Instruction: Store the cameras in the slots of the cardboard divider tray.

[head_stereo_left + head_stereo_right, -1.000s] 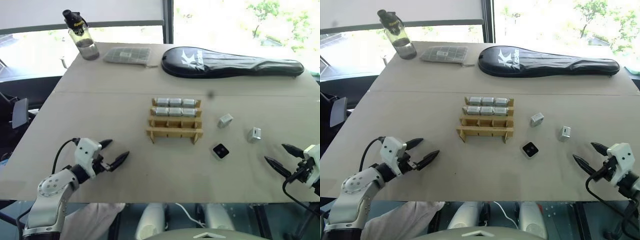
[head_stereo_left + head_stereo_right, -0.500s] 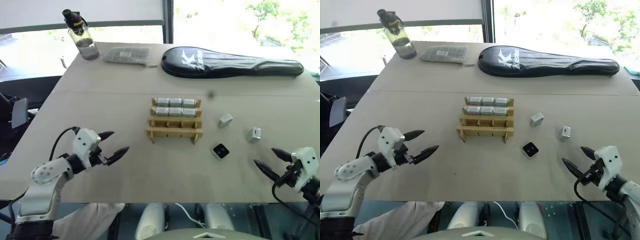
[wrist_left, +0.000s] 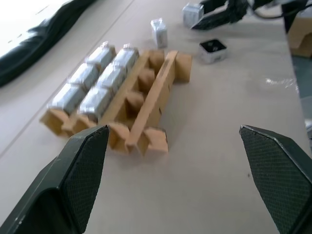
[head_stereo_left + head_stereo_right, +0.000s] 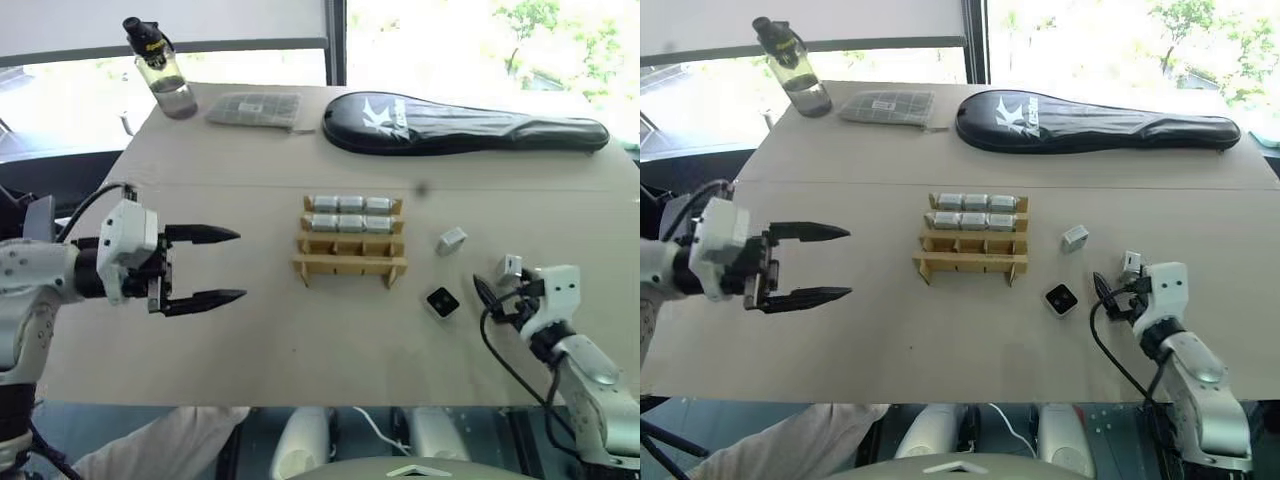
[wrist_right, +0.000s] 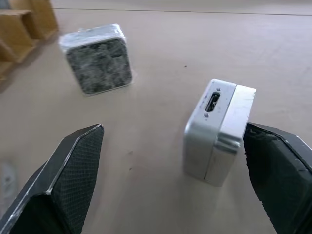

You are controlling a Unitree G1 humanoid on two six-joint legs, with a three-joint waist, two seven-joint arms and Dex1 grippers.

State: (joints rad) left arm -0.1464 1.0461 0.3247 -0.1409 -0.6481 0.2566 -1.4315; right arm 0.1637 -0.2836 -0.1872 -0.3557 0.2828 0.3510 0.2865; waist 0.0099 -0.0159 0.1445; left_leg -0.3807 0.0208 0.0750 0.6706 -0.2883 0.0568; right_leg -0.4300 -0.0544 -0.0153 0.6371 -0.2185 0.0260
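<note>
The cardboard divider tray (image 4: pixel 350 264) sits mid-table, and several cameras (image 4: pixel 350 213) fill its two far rows. Three loose cameras lie to its right: one near the tray (image 4: pixel 451 240), one further right (image 4: pixel 509 267), and one with its black lens face up (image 4: pixel 441 301). My left gripper (image 4: pixel 240 265) hovers open to the left of the tray, pointing at it, nothing between its fingers. My right gripper (image 5: pixel 173 129) is open low over the table, and the rightmost camera (image 5: pixel 217 131) stands just inside one of its fingers (image 5: pixel 278 165), its port side towards me.
Along the far edge stand a water bottle (image 4: pixel 160 70), a flat grey gridded packet (image 4: pixel 255 108) and a long black racket case (image 4: pixel 465 125). Bare tabletop (image 4: pixel 330 340) lies in front of the tray.
My left gripper has risen off the table and turned to point right at the tray. My right gripper has moved left and forward up to the rightmost loose camera. Both stay open.
</note>
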